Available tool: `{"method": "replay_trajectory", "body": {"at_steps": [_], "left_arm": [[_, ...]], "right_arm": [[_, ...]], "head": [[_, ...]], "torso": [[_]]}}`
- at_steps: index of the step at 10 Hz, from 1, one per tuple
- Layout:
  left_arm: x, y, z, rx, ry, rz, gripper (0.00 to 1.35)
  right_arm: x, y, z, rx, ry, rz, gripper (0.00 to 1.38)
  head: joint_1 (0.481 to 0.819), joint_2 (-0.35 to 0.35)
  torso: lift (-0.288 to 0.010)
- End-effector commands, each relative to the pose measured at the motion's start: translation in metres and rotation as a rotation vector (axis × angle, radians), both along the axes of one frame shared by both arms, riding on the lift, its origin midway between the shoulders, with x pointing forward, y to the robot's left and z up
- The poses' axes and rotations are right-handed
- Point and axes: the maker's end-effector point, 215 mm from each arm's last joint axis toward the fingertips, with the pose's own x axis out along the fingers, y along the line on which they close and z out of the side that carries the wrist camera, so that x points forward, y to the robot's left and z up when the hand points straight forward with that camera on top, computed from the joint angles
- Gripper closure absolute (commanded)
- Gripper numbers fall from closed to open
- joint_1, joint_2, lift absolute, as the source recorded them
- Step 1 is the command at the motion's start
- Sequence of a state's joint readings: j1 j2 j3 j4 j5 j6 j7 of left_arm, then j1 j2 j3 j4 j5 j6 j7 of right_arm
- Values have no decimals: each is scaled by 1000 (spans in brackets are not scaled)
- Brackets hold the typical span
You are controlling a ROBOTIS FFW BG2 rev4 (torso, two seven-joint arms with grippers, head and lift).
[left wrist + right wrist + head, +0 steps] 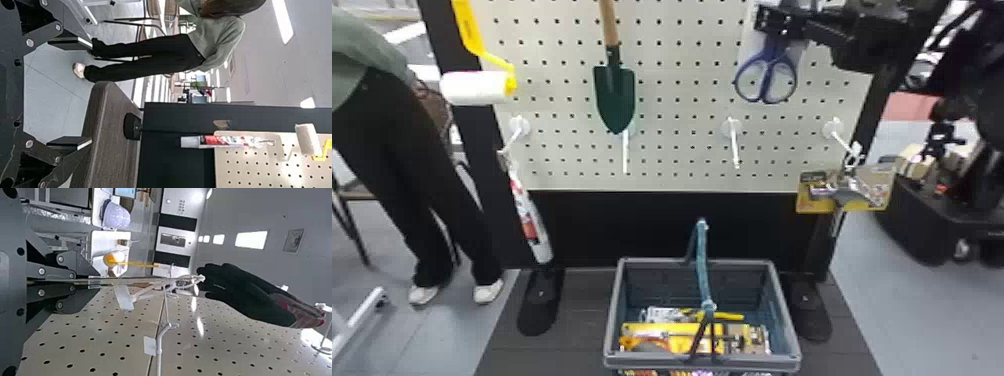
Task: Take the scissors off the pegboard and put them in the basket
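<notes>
The pegboard (pixel 677 100) is standing upright behind the work, so the step now, as I am judging it, is drawing the scissors (pixel 766 77) straight out along their support, without twisting the pack or scraping the board. The basket (pixel 652 359) is waiting below and somewhat toward the robot's left, its blue-wrapped handle (pixel 702 265) arching over the middle; a good lowering is passing to one side of that and ending above the packaged goods (pixel 682 340) inside. The left end effector (pixel 86 93) is standing with its fingers apart, while the right end effector (pixel 96 281) is gripping the scissors' thin pack high on the board. Its squeeze is needing to be firm but flat, since a slick sheet could be slipping or pivoting. A dark glove (pixel 246 291) is hanging nearby and calling for clearance, as is a white hook (pixel 159 344) beside the pack; whether the pack is hanging free of its own support, I am not able to tell. As for looks, the pack is showing pale and partly clear, and edge-on it is appearing as little more than a strip. The deep-blue handles are pointing down, two rounded loops lying side by side, and the blades are hiding behind the gripping fingers.
</notes>
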State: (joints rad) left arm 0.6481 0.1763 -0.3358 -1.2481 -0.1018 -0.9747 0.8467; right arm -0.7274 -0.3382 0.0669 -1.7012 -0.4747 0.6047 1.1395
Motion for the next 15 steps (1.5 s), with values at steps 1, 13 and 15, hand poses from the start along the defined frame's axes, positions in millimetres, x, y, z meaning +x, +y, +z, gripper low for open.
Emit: {"method": "replay_trajectory", "body": {"at_steps": [1,13,15], "left_arm": [[1,-1,0,-1,-1,0,418],[1,-5,-2,-21,4,14,418],[0,-5,-2,-22,4,16,418]], "right_arm": [[-14,-3,-3,36,-11,-14,1283],[-17,-34,-156,335,309,-144,1283],[-15,-46,-177,378,346,-205,1283]], "head": [[549,0],[549,0],[549,0]], "torso": [[-100],[-100],[-100]]}}
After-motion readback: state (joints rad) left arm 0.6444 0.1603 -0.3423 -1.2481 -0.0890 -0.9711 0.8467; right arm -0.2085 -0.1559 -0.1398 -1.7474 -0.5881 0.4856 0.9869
